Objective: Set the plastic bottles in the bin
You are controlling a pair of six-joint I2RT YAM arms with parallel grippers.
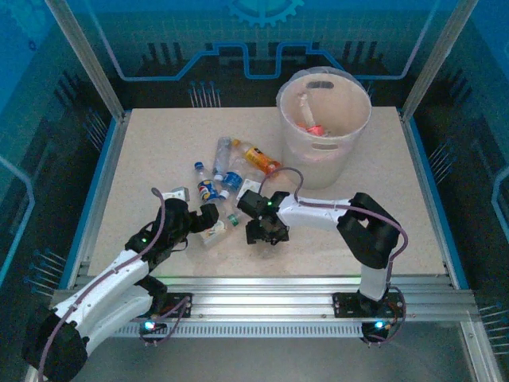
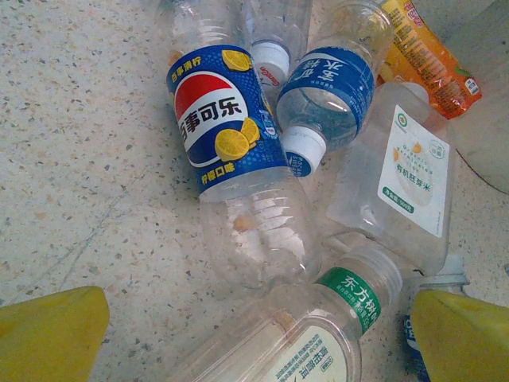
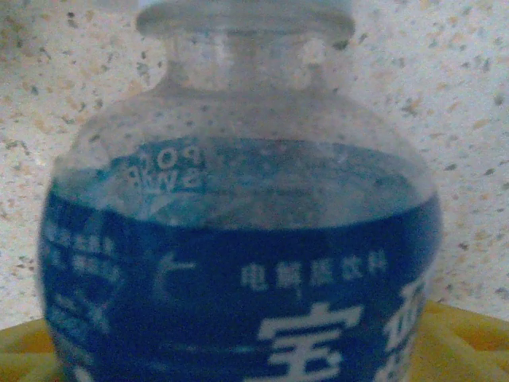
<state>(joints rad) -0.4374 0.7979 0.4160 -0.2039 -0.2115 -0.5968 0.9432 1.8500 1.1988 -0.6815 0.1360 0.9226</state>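
1. Toward the far right corner of the bench stands the bin (image 1: 328, 155), upright, with at least one bottle (image 1: 308, 119) lying inside it.
2. Near the bench's middle, left of the bin, the plastic bottles (image 1: 231, 171) lie in a loose heap, touching one another. Among them are a Pepsi bottle (image 2: 227, 127), a blue-labelled water bottle (image 2: 330, 87), an orange-labelled bottle (image 2: 429, 56) and a flat white-labelled bottle (image 2: 409, 171).
3. Left fingers (image 2: 48, 334) are spread wide at the heap's near side, with a green-banded bottle (image 2: 318, 334) lying between them.
4. Right fingers (image 3: 477, 342) flank a navy-labelled bottle (image 3: 238, 302) just right of the heap. I cannot tell whether they press on it.
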